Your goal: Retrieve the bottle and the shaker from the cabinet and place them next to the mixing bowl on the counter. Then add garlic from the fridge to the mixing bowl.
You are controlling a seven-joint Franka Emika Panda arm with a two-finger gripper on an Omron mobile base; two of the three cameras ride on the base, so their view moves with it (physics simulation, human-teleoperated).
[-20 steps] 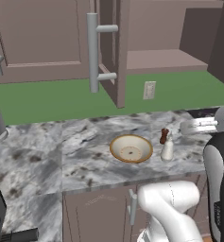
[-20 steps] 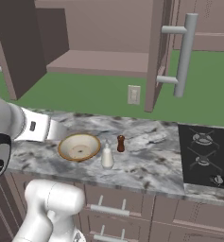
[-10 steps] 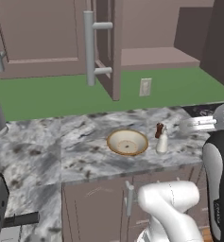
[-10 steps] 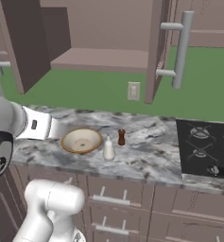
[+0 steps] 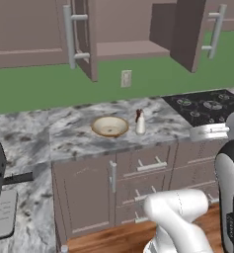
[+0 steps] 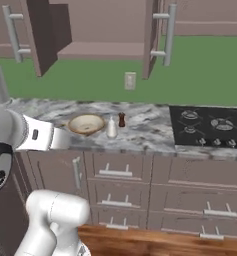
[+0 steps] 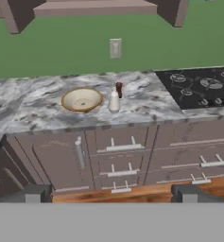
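- Fingers [image 7: 32,194] spread wide, holding nothing, well back from the counter [image 7: 33,113].
- Your bottle [image 7: 114,101] and shaker [image 7: 119,89] stand beside the bowl [image 7: 81,99]; reaching carelessly could topple them.

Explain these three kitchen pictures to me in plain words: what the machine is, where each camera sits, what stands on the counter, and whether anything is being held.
This is a rendered kitchen with a white robot arm on a base that can drive. Two pictures come from cameras on that base, behind the arm to its left and right. The third comes from a camera on the hand, looking along the two-finger gripper, whose dark tips rise at the bottom.

On the grey marbled counter stands a round tan mixing bowl. Just beside it are a small white bottle and a dark brown shaker. A black stovetop lies at one side. Above, the brown wall cabinet has its doors open.

The gripper is open and holds nothing.
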